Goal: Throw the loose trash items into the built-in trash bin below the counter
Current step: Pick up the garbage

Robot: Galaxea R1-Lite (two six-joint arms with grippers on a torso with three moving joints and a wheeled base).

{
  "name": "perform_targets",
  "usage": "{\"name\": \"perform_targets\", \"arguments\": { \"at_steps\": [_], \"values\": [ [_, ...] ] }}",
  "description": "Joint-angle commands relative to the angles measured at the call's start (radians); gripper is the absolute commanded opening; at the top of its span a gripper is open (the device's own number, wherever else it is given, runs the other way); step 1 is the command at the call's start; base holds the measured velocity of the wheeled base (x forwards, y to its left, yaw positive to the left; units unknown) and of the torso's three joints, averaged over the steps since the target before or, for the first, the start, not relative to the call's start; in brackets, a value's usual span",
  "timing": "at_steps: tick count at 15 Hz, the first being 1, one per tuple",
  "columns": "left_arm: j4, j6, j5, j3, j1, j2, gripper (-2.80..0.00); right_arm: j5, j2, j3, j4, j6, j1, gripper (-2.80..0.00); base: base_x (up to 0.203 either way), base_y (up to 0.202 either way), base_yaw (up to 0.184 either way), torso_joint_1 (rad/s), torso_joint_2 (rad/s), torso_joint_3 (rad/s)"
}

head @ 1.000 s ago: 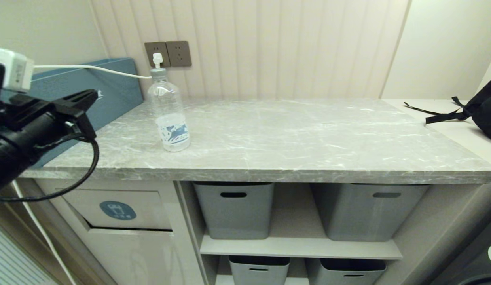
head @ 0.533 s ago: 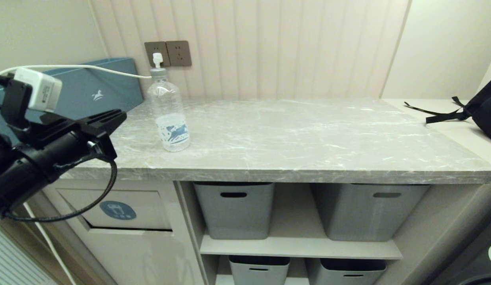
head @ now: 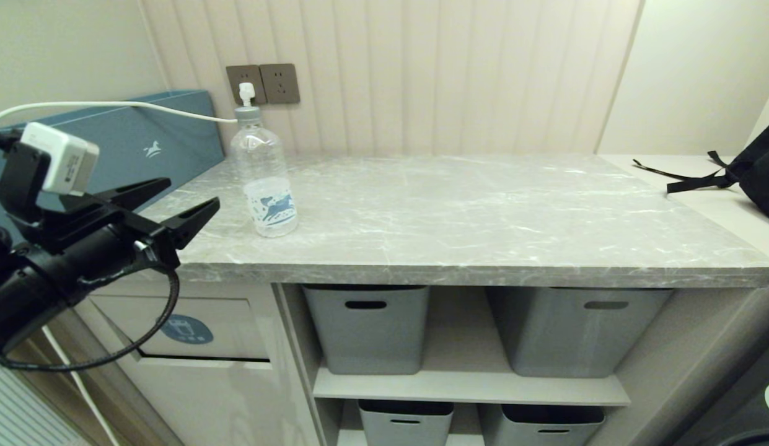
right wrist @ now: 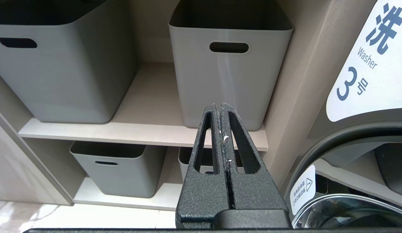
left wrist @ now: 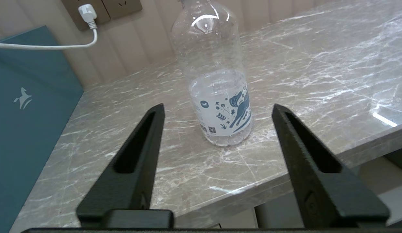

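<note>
Now, line by line:
Left gripper (head: 187, 201): at the counter's left end, short of the bottle; jaws spread wide where a second ago they were pressed together; nothing between them.
Shift since a second ago: pushed in from the frame's left edge toward the bottle, opening on the way.
Meaning for the task: reads as lining up a grasp on the bottle; nothing lifted, bin not yet used.
Bottle (head: 264, 173): upright on the counter (head: 458, 217) near its left front, well out from the wall socket; centred between the fingers (left wrist: 132, 161) in the left wrist view, untouched.
Trash bin (head: 192, 347): below the counter's left end, flap seemingly closed, blue sticker partly behind the arm's cable.
Right gripper (right wrist: 223, 108): parked low facing the grey tubs (right wrist: 230, 68), jaws closed, empty.
Hidden or unclear: bottle cap cut off in the wrist view; no tan scrap visible in any view; inside of the bin unseen; black strap (head: 700, 179) at far right runs out of frame.
</note>
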Motion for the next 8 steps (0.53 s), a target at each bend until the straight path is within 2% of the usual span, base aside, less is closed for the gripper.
{"name": "perform_targets", "arguments": {
  "at_steps": [1, 8],
  "values": [
    [-0.005, 0.02, 0.001, -0.005, 0.004, 0.021, 0.0, 0.001, -0.001, 0.0, -0.001, -0.001, 0.002, -2.8, 0.0, 0.0, 0.0, 0.0, 0.0, 0.0],
    [0.005, 0.022, 0.008, -0.102, 0.01, 0.165, 0.0, 0.001, -0.001, 0.0, -0.001, -0.001, 0.0, -2.8, 0.0, 0.0, 0.0, 0.0, 0.0, 0.0]
  ]
}}
